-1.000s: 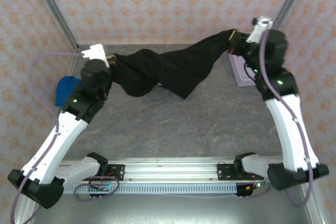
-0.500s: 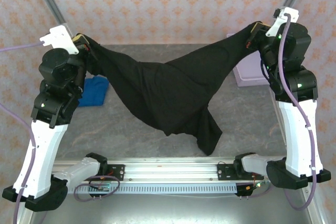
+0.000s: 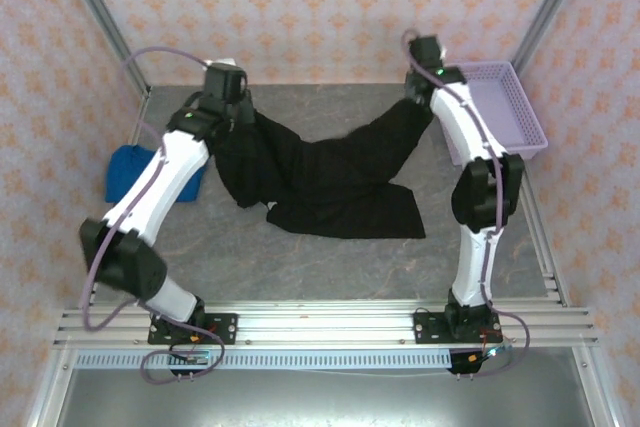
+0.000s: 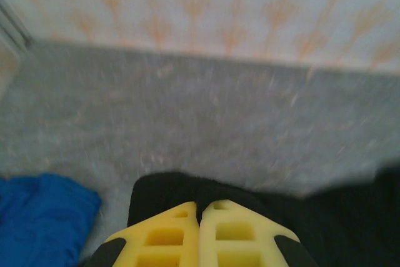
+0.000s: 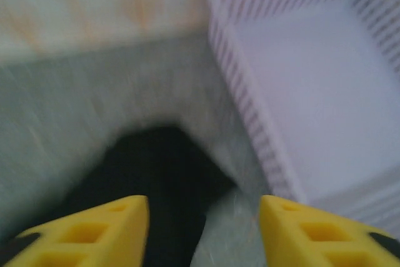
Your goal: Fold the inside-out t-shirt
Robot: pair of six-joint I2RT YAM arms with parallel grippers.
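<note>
1. Grey table (image 3: 330,267): patterned walls at the back and on both sides, with the arm bases on the rail at the near edge.
2. Black t-shirt (image 3: 330,182): lies on the far middle of the table, strung out left to right between the two wrists. It is rumpled, and its widest part spreads toward the near side.
3. Left arm (image 3: 165,177): reaches to the far left, with its wrist over the shirt's left end.
4. Right arm (image 3: 480,177): reaches to the far right, with its wrist over the shirt's right end, just beside the basket.
5. Purple basket (image 3: 530,112): slatted, in the far right corner, close to the shirt's right tip.
6. Blue garment (image 3: 125,172): bunched at the left edge of the table, apart from the shirt.
7. Left gripper (image 4: 200,207): yellow fingers pressed together with no gap. Black cloth is bunched right at the tips and looks pinched.
8. Right gripper (image 5: 204,207): fingers spread wide and gripping nothing. The shirt tip lies on the table between them, with the basket wall to the right. The view is blurry.
</note>
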